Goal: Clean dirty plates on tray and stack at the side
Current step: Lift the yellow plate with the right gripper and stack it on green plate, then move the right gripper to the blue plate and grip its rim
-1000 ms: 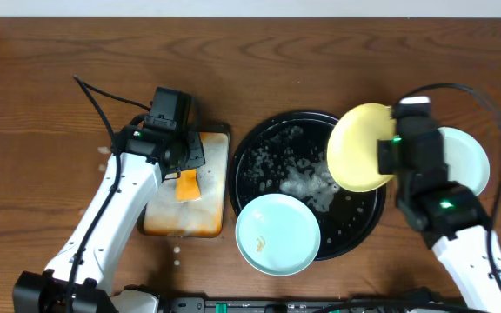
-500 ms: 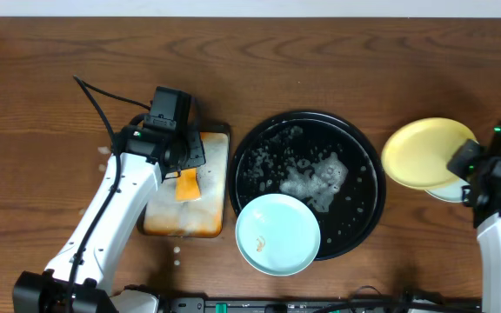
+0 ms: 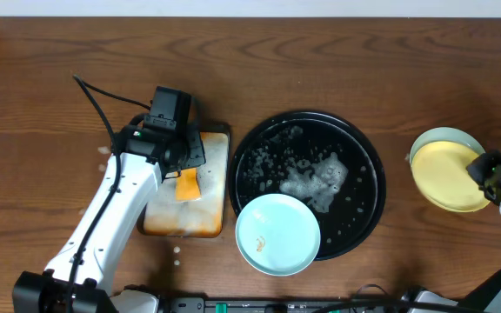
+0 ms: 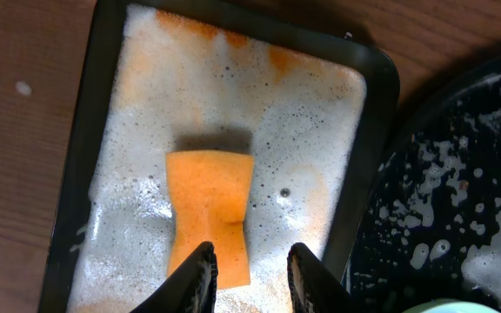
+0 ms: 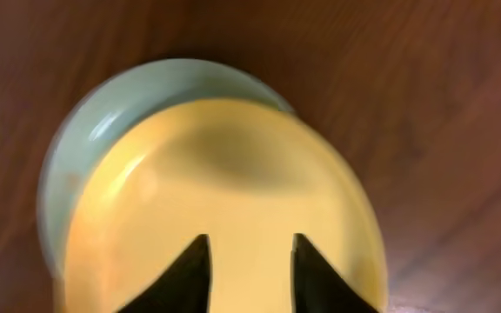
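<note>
Lower centre of the overhead view, nearest your arms: the speckled mint plate (image 3: 277,235) sits where it sat a second ago. It overhangs the near rim of the black tray (image 3: 361,217), an orange fleck on its face. It is the only plate left on the tray and, by the look of it, the one you have yet to wash.

Mid-frame, far right, is the news. A second ago the yellow plate (image 3: 444,178) hung over the tray's right rim in the right pincer (image 5: 249,237). Now it rests on the lower mint plate (image 3: 431,134), out on the tabletop (image 3: 59,69). It is set off-centre toward lower right, so a mint crescent shows at its upper left. In the wrist view the jaws stand apart above the yellow face, clamping nothing. You appear to have let it go, though that picture is soft. That reads as two of three plates stacked at the side.

Mid-frame, left: the left pincer (image 4: 250,249) has not shifted. Its jaws are parted and grip nothing, poised over the near end of the orange sponge (image 4: 209,209) in the foamy pan (image 4: 311,130).

Farther back, the tray's floor carries only suds, which leaves room to scrub the speckled plate next.
</note>
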Robot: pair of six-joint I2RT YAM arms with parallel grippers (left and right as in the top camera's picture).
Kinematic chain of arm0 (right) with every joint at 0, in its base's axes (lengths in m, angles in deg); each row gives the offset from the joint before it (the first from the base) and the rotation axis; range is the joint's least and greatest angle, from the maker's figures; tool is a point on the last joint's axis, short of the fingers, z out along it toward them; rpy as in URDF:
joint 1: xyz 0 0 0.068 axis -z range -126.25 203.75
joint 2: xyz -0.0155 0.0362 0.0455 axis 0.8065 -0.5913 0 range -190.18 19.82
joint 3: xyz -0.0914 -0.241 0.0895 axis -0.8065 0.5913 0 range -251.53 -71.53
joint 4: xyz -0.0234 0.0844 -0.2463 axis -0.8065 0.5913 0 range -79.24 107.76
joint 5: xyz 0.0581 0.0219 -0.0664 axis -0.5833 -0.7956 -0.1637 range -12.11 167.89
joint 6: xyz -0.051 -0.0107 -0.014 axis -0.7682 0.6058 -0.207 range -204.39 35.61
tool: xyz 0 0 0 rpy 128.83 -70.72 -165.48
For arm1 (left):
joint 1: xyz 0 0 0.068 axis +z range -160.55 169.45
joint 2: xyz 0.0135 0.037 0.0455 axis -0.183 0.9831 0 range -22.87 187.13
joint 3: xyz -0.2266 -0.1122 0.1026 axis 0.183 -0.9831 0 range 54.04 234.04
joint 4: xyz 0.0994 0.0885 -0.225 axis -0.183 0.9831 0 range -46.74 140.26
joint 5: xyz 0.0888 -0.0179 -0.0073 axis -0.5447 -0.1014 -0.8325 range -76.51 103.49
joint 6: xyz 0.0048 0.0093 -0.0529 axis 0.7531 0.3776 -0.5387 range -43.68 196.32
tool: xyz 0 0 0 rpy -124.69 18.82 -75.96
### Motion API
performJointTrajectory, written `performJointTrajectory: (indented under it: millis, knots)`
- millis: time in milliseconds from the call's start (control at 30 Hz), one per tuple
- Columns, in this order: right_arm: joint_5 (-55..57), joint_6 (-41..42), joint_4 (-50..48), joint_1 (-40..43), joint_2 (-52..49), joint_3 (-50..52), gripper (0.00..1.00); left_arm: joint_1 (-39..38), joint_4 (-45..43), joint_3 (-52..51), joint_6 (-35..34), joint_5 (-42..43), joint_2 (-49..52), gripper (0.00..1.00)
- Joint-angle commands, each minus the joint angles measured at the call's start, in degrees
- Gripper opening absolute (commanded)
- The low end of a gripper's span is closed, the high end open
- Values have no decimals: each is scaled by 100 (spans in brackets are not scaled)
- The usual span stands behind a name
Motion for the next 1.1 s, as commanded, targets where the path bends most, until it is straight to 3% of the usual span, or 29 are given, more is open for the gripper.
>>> performJointTrajectory:
  millis: [0, 200, 433, 567, 700, 867, 1067]
  knots:
    - [-1073, -245, -74, -96, 271, -116, 35, 24, 17, -17, 59, -9, 11, 30]
    - [-2763, -857, 317, -822, 1043, -116, 38, 24, 22, -17, 61, -9, 11, 29]
    - [-2282, -1082, 1427, -1781, 1110, -22, 34, 24, 157, -17, 260, -11, 11, 30]
    - [-2400, -1484, 1617, -2234, 1110, -7, 46, 24, 348, -22, 442, -144, 13, 40]
    - [-3917, -2789, 1742, -2739, 1110, -7, 49, 24, 271, -72, 446, -483, 83, 47]
    - [-3794, -2769, 2026, -3751, 1095, 50, 49, 24, 387, -76, 402, -313, 107, 51]
    - [-1958, -1045, 2052, -5189, 848, 516, 48, 24, 380, -76, 402, -313, 107, 53]
